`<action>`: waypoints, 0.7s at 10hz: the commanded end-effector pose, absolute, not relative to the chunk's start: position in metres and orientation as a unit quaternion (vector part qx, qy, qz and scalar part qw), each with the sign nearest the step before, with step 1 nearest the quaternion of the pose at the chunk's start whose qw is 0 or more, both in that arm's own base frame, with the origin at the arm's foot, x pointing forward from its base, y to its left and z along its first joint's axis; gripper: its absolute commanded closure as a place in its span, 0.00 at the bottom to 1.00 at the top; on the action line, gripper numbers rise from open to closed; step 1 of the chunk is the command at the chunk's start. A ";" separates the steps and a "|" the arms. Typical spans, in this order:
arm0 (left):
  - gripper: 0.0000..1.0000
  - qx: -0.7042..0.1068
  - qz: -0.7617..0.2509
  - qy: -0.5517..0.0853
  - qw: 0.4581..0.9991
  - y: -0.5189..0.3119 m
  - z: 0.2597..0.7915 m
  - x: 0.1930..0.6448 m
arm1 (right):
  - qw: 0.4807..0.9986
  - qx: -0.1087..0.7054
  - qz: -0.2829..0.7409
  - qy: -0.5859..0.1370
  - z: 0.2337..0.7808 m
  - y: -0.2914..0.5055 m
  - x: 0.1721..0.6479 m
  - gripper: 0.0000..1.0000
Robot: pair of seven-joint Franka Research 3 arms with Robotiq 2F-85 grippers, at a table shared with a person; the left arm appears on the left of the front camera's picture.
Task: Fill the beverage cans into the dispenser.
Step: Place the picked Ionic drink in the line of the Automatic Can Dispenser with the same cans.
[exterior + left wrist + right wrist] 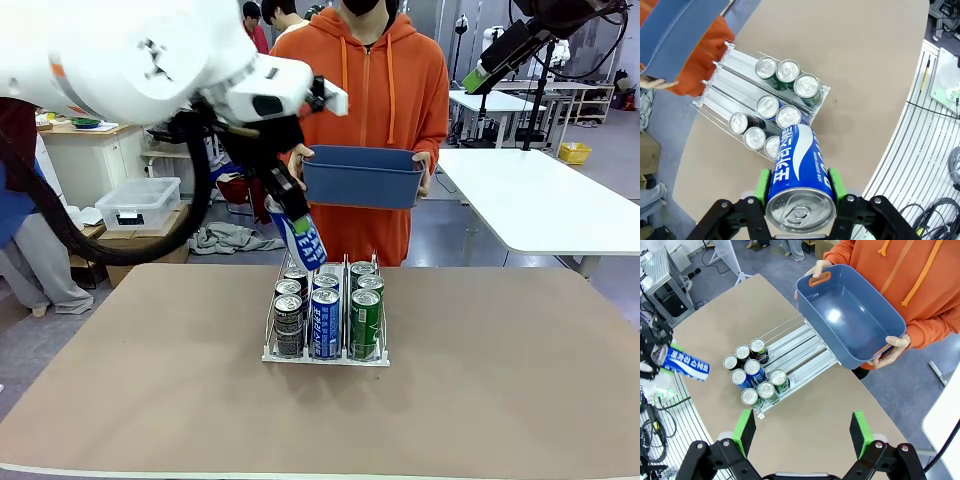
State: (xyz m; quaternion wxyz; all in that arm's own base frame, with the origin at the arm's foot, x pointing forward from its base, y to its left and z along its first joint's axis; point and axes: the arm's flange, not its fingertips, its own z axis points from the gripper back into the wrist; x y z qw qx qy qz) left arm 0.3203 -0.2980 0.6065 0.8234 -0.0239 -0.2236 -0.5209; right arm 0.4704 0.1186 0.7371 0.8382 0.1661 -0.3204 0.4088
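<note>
My left gripper [800, 186] is shut on a blue beverage can [800, 172] with white lettering, its green pads on both sides. In the front view this can [300, 240] hangs tilted just above the back of the dispenser [325, 355]. In the dispenser, three dark cans [755, 137] fill one outer lane, two blue cans [788, 116] the middle lane, and three green cans [788, 72] the other outer lane. The lanes' far parts [722, 82] are bare. My right gripper [802, 432] is open, high above the table, with nothing between its fingers.
A person in an orange hoodie [375, 90] stands at the far edge, holding an empty blue bin [362, 178] in both hands just behind the dispenser. Bare brown tabletop [500, 380] surrounds the rack. A metal-slatted table edge [910, 150] lies to one side.
</note>
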 end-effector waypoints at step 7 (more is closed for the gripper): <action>0.43 0.060 -0.559 -0.238 0.792 -0.345 0.534 0.295 | 0.838 0.165 0.410 -0.319 0.736 0.118 0.470 0.00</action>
